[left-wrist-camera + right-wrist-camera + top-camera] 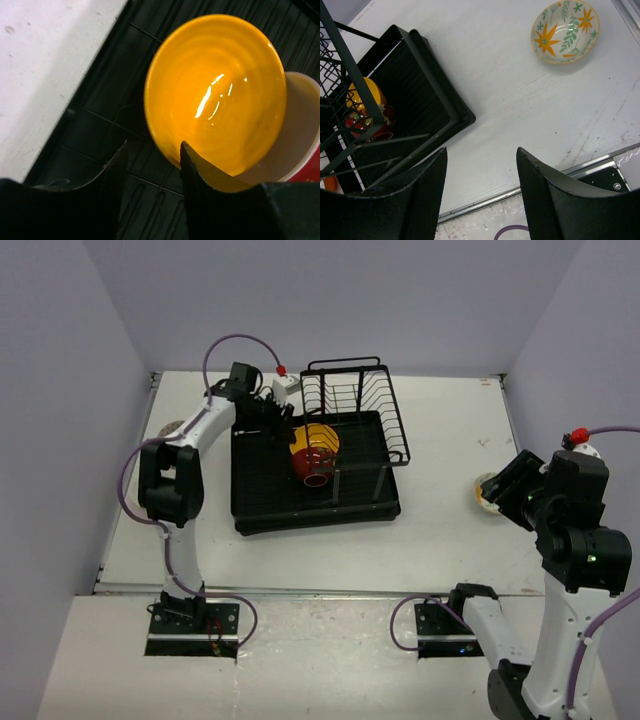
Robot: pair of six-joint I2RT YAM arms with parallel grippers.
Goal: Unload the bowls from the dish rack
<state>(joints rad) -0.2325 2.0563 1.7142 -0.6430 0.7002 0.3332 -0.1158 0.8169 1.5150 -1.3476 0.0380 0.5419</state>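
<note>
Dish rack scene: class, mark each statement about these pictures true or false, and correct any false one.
1. The glossy yellow round bowl lies in the black rectangular dish rack. True.
2. The white flower-patterned bowl sits inside the rack. False: it rests on the white table, outside the rack.
3. The right gripper holds a bowl. False: its jaws stand open and empty.
4. The left gripper hovers at the yellow bowl's rim. True.

Left fingers [212,200] parted, arm reaching forward; right fingers [565,200] parted.
</note>
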